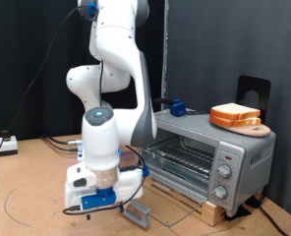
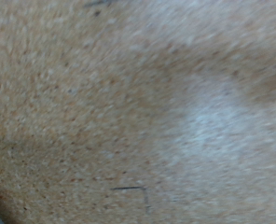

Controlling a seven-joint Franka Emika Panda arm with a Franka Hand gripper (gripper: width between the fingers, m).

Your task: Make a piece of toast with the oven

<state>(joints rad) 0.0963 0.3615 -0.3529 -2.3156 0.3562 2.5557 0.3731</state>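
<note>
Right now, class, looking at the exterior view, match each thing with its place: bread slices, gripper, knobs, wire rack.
Things:
1. bread slices
2. gripper
3. knobs
4. wire rack

Places:
A. inside the oven
B. on top of the oven
C. low over the table, at the exterior view's left of the oven
D. on the oven's front, at the exterior view's right

Pairs: 1-B; 2-C; 3-D; 4-A
</note>
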